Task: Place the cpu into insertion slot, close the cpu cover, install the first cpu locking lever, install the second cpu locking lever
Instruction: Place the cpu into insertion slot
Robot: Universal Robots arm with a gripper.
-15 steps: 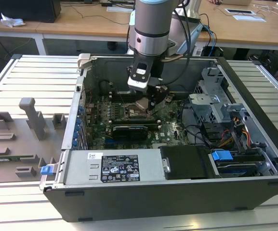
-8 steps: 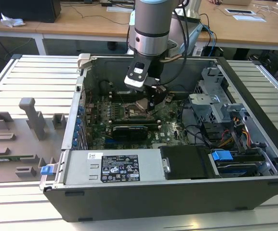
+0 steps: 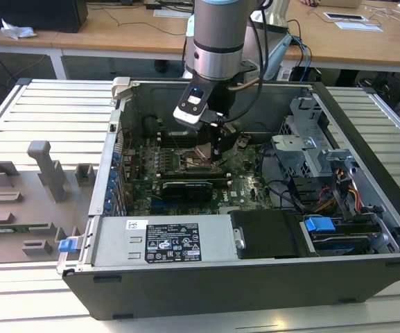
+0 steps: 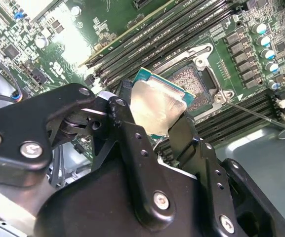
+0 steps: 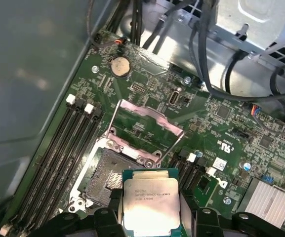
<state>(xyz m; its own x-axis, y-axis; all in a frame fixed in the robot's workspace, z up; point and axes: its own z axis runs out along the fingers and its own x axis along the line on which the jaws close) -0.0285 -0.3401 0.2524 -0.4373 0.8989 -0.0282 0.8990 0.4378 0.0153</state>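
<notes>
My gripper (image 4: 154,126) is shut on the cpu (image 4: 158,104), a flat square chip with a dull silver top and a green rim, held by two opposite edges between black fingers (image 4: 127,128). In the first wrist view the cpu (image 5: 149,200) hangs tilted just beside the insertion slot (image 5: 107,173), whose dark centre lies bare. The cpu cover (image 5: 149,116) stands hinged open on the far side of the slot, and two thin locking levers (image 5: 113,116) stick up beside it. In the exterior view the gripper (image 3: 212,146) hovers inside the open computer case, right over the insertion slot (image 3: 188,163).
Long black memory slots (image 5: 68,143) flank the socket. A black card (image 3: 186,187) lies across the board nearer the power supply (image 3: 165,243). Drive cage and cables (image 3: 317,173) fill the exterior view's right. A grey fixture (image 3: 40,173) sits outside the case.
</notes>
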